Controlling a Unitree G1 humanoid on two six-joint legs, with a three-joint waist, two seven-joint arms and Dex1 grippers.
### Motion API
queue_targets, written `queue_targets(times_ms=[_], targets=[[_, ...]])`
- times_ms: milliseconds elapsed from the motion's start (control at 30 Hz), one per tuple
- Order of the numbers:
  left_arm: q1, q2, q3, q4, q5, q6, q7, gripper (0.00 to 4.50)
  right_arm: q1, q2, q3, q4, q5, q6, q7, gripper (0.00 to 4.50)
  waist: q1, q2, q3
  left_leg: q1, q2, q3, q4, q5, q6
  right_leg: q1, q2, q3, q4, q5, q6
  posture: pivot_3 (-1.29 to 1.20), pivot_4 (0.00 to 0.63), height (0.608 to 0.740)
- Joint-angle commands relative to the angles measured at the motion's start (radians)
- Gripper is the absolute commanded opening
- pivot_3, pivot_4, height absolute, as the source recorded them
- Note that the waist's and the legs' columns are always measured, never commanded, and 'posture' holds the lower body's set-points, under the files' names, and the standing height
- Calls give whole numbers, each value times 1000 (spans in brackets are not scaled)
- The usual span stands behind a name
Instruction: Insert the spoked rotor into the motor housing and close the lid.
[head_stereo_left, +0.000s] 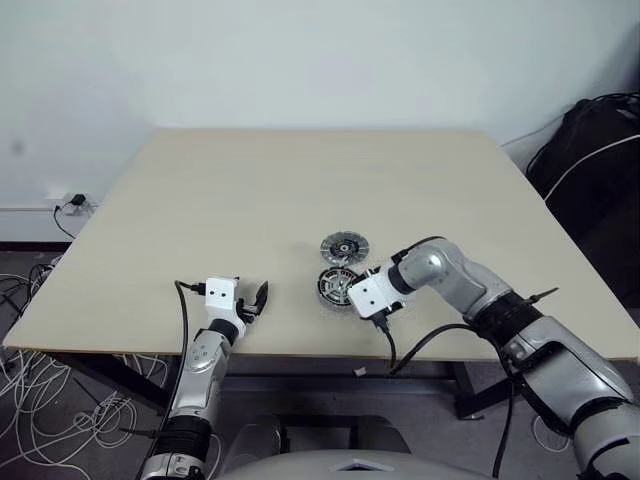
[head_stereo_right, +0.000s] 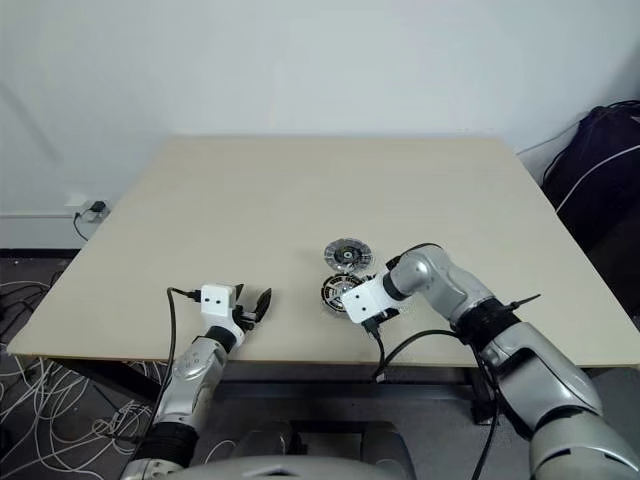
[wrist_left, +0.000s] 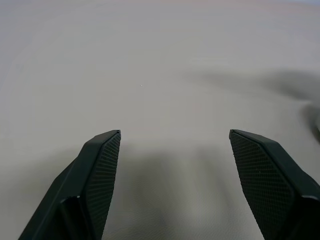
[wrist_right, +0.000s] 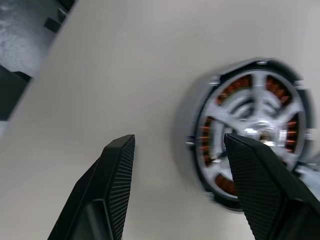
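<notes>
A pale tabletop (head_stereo_left: 250, 190) carries two small round parts near its front edge, right of centre. The lid (head_stereo_left: 343, 246), a grey disc with dark rings at its centre, lies flat on the farther side. Just in front of it, touching or nearly touching, sits the housing (head_stereo_left: 335, 286), a dark casing with copper windings. In the right wrist view the rotor (wrist_right: 257, 117), a silver spoked wheel, lies inside the housing (wrist_right: 200, 150), with the orange windings showing through its cutouts. The right claw (wrist_right: 177, 145) hangs over the housing's near side, pointing steeply down; its fingers (wrist_right: 120, 170) are spread and pinch nothing, one over bare tabletop, the other in front of the housing's rim. Whether that finger touches the rim cannot be told. The white block of the right wrist (head_stereo_left: 366, 295) covers part of the housing in the head views. The left claw (head_stereo_left: 255, 300) rests low over the tabletop's front left part, well apart from the parts, pointing forward and nearly level. Its fingers (wrist_left: 100, 170) are spread wide with only bare tabletop between them. Beyond the tabletop's right side lies a dark bag (head_stereo_left: 598, 190); white cables (head_stereo_left: 40, 400) lie on the floor at left.
</notes>
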Motion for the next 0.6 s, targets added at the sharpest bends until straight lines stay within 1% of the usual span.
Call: queue_targets(times_ms=[33,400,500,600], targets=[[-17,2,4,-14,-4,-12,1,3670,-17,6,-41,-16,-6,6,2,3071,-1,0,0,0,0,0,0,0,0,0,0,0,0,0,0,0,0,740],[-11,-1,2,-22,-3,-13,6,3670,-73,52,-52,94,-33,-6,4,3071,1,0,0,1,0,0,1,0,0,0,0,0,0,0,0,0,0,740],[-9,-3,3,-24,-4,-13,9,3670,-85,59,-55,121,-39,-13,4,2460,1,0,0,1,0,0,1,0,0,0,0,0,0,0,0,0,0,740],[-8,-3,3,-25,-6,-13,10,3670,-90,60,-57,141,-44,-22,1,1560,1,0,0,1,0,0,1,0,0,0,0,0,0,0,0,0,0,740]])
